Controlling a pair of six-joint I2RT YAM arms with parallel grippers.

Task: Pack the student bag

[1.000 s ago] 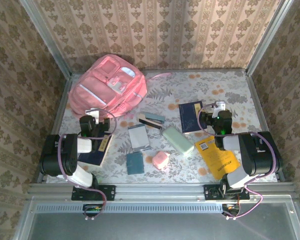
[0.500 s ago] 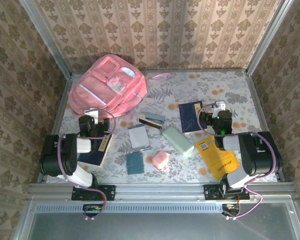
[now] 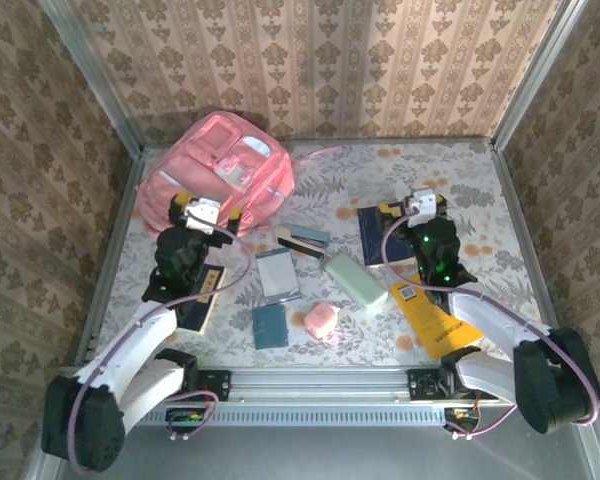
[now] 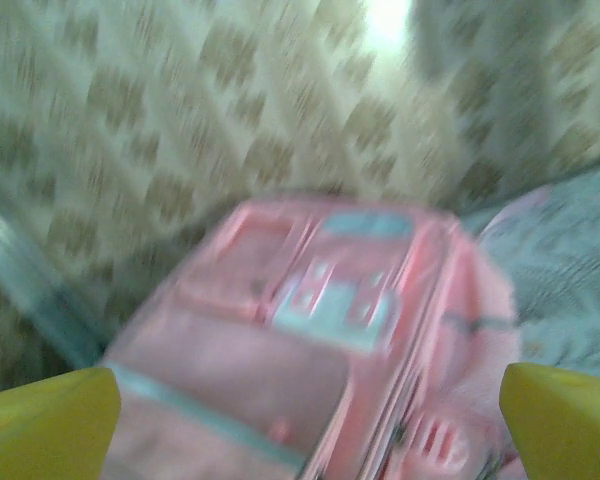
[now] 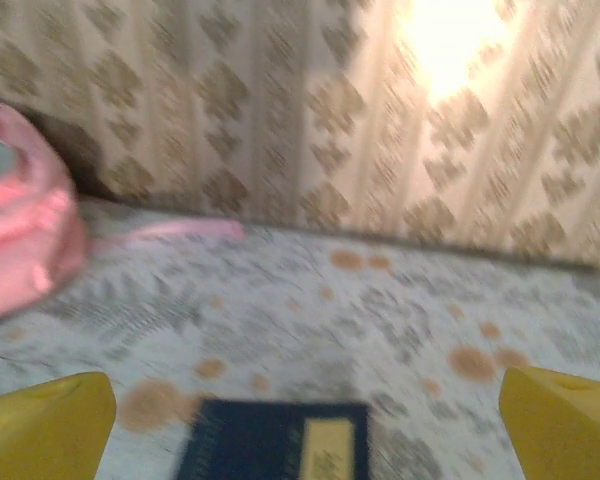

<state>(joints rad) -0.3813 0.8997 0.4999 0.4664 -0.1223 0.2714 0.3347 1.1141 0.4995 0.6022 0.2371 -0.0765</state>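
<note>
Our student bag (image 3: 220, 175) at the table's (image 3: 460, 180) far-left corner; our left gripper (image 3: 195, 204) and right gripper (image 3: 405, 206), both spread wide.

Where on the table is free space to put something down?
Bare table lies far right, between the dark blue book and the side wall, and far centre, between the student bag and that book. The near centre is crowded.

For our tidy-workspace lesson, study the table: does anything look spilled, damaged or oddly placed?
Nothing looks spilled or damaged. The student bag lies on its back in the far left corner, one pink strap trailing across the table. The yellow booklet and mint case lie askew, apart from the bag.
</note>
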